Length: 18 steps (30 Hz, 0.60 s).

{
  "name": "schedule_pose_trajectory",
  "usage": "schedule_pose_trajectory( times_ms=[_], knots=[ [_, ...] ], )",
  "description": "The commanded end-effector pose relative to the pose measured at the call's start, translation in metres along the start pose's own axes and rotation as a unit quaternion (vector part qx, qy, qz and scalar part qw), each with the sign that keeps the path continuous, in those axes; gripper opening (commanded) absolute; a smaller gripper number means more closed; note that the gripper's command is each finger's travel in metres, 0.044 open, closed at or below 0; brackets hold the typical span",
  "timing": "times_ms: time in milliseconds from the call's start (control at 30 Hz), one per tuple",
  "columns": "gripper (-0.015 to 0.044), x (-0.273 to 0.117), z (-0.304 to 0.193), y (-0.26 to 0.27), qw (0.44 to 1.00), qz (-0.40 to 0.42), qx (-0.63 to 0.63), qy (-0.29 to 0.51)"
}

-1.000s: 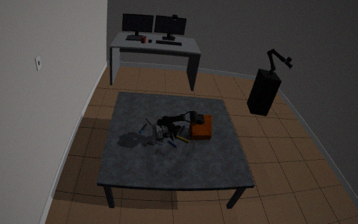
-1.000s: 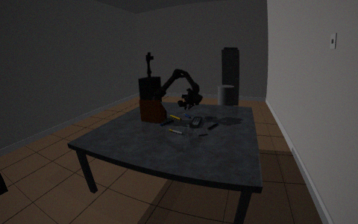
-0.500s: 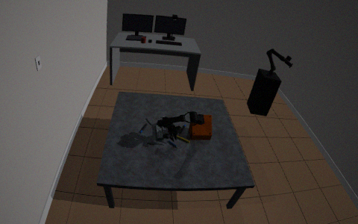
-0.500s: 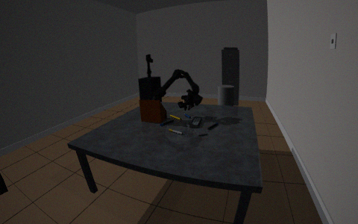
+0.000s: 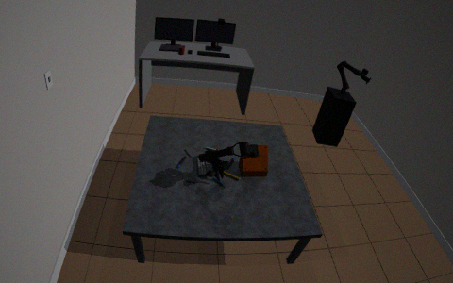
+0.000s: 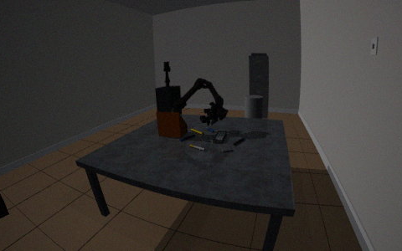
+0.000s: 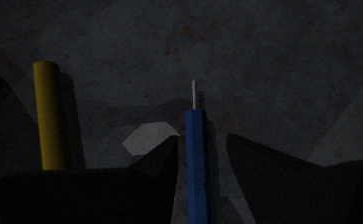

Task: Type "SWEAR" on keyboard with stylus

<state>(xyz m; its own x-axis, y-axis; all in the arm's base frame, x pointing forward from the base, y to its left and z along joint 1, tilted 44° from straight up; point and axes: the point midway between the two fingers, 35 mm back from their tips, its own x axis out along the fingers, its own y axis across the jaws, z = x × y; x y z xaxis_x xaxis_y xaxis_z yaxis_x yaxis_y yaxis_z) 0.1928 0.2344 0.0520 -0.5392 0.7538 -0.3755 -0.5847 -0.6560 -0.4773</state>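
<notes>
Between my gripper (image 7: pixel 197 165) fingers, part open and gripping nothing, the blue stylus (image 7: pixel 196 165) lies on the tabletop (image 7: pixel 282 60), aligned for grasping, yellow marker (image 7: pixel 49 115) beside.

Blue stylus (image 7: pixel 196 165): a slender, straight-sided shaft ending in a thin pale tip, seen lengthwise in the wrist view, tip pointing away from the camera, lying between the two dark fingers of the hand. Keyboard (image 6: pixel 220 136): a small, flat, grey pad lying on the bench, its key legends too small to read.
</notes>
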Motion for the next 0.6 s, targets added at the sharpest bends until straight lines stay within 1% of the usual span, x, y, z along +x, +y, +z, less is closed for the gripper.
schedule_pose_trajectory(
  times_ms=[0,567],
  knots=[
    [0.0150,0.003,-0.002,0.000,1.000,-0.002,0.003,-0.002],
    [0.0150,0.018,-0.010,0.000,1.000,-0.002,0.003,-0.002]
  ],
)
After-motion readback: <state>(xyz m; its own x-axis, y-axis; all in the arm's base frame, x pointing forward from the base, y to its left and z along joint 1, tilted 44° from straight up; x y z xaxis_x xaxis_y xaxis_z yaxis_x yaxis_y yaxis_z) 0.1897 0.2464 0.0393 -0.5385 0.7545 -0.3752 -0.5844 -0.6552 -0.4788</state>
